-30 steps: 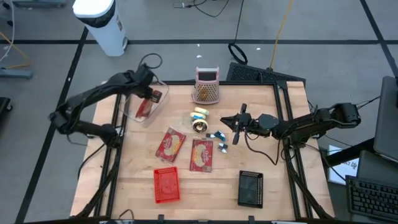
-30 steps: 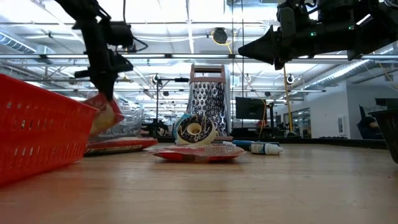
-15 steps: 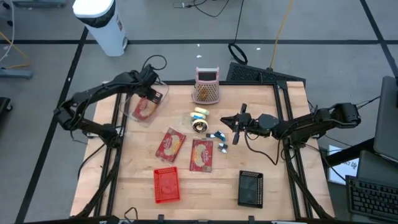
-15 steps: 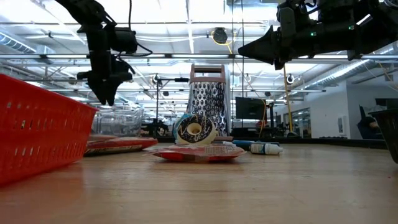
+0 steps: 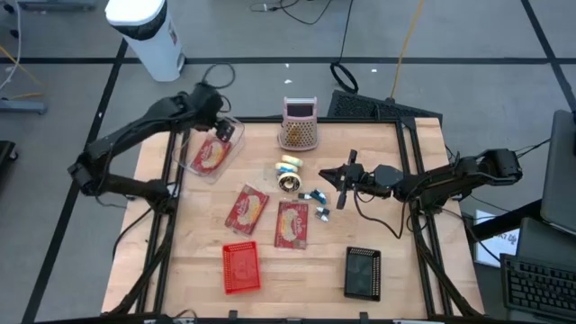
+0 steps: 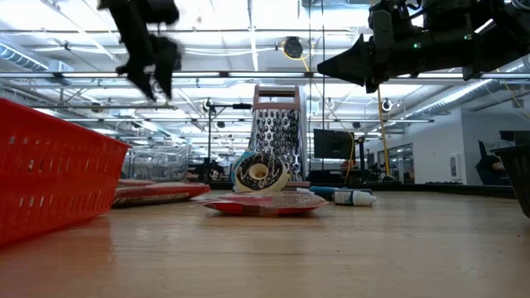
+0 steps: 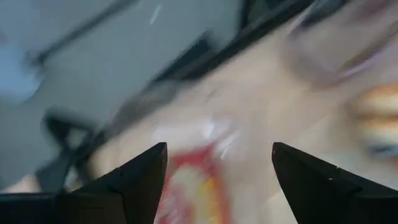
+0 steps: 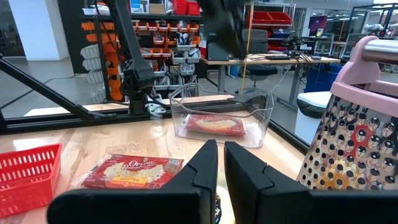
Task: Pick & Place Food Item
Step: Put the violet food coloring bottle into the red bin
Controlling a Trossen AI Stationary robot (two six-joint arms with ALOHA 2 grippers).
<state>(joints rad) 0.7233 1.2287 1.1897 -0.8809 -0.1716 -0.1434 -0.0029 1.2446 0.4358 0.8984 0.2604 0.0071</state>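
The red flat foil snack packet point(image 5: 211, 155) now lies inside the clear plastic tub point(image 5: 192, 163), released; the left gripper point(image 5: 214, 106), fingers spread and empty, has lifted above the tub, so this placement looks complete.

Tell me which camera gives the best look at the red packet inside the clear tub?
The right wrist view: the red packet lies flat in the clear tub, seen through its wall. The high view shows it small from above; the low view shows only the tub; the left wrist view blurs it.
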